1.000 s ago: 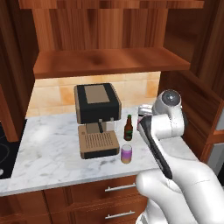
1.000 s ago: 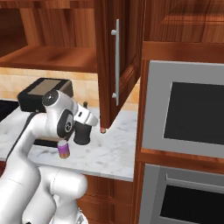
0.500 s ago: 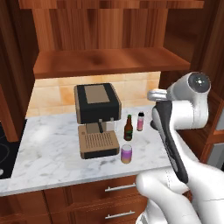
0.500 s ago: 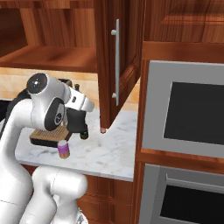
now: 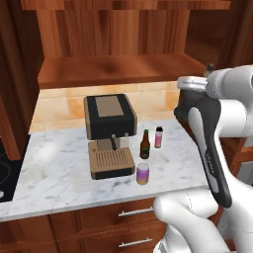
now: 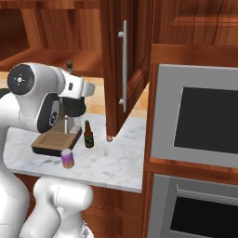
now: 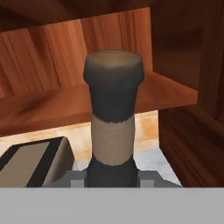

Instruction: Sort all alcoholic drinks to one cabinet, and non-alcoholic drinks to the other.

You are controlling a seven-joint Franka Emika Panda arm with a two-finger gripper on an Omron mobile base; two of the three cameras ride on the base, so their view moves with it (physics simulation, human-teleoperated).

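Movement: arm raised higher since the earlier frame, up to shelf level.
Gripper (image 7: 113,177): clamped on the dark grey bottle (image 7: 113,118), held upright before the cabinet shelf (image 7: 65,105).
Counter (image 5: 59,168): beer bottle (image 5: 145,145), pink bottle (image 5: 158,137) and purple can (image 5: 143,173) stood beside the coffee machine (image 5: 109,134).

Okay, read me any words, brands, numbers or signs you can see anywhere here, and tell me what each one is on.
No readable text anywhere.
Brown beer bottle: dark label, too small to read.
Purple can: plain tan band, no lettering.
Pink bottle: no lettering visible.
Dark grey bottle in the gripper: plain tan band, no words.
Coffee machine, oven: no markings.
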